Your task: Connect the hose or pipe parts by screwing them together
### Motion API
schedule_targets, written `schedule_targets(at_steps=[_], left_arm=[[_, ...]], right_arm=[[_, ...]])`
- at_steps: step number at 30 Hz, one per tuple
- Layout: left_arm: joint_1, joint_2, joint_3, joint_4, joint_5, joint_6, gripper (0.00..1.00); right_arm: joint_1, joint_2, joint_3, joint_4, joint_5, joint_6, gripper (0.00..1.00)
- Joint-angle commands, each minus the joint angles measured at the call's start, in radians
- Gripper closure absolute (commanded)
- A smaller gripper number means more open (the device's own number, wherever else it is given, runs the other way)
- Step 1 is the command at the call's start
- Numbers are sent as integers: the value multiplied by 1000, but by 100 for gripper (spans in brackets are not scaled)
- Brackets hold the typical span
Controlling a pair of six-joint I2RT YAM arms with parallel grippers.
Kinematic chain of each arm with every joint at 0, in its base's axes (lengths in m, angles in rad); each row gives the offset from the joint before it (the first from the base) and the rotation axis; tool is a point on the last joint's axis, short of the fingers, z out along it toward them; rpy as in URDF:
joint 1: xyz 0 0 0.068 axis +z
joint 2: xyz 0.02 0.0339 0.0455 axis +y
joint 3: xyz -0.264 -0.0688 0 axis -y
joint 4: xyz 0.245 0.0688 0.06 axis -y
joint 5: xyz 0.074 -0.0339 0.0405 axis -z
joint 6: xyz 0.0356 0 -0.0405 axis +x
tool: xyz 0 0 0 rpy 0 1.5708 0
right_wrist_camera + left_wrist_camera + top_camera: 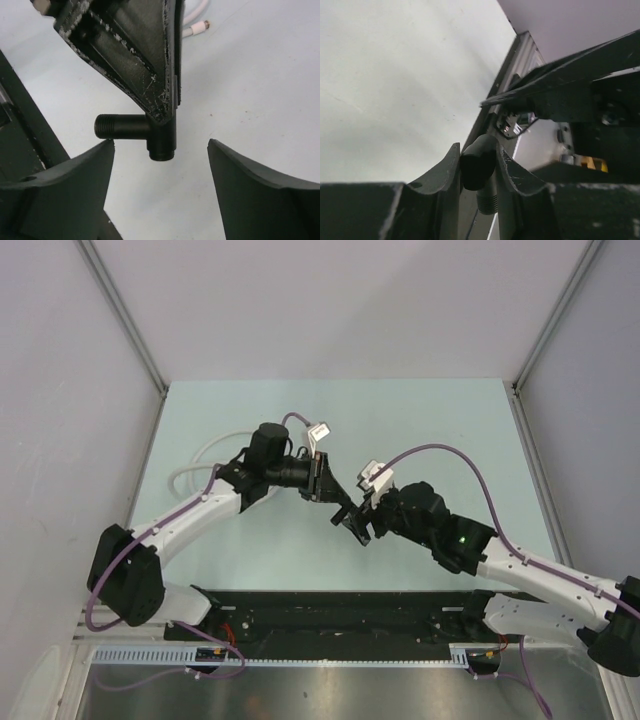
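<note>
My left gripper is shut on a black pipe fitting, an elbow-shaped part held above the table. Its threaded end points sideways, across the fingers. In the right wrist view the same fitting hangs from the left gripper's fingers, with its threaded stub pointing left. My right gripper is open, and its fingertips stand on either side of the fitting without touching it. A white hose lies coiled on the table at the back left. Its end fitting shows behind the grippers.
The two grippers meet over the middle of the pale green table. A black rail runs along the near edge between the arm bases. Grey walls close in the back and both sides.
</note>
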Motion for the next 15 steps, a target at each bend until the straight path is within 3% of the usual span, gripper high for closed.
schedule_targets(at_steps=[1,7,15], left_arm=[[-3,-37,30,17,-118,-19,99],[-4,-144,-25,111,-295,-124,100],[-1,-304,-193,431,-326,-330,100]], right_arm=[[2,-62,13,76,74,187,12],[-18,-125,-51,229,52,472,11],[-27,-65,-80,417,-39,705,21]])
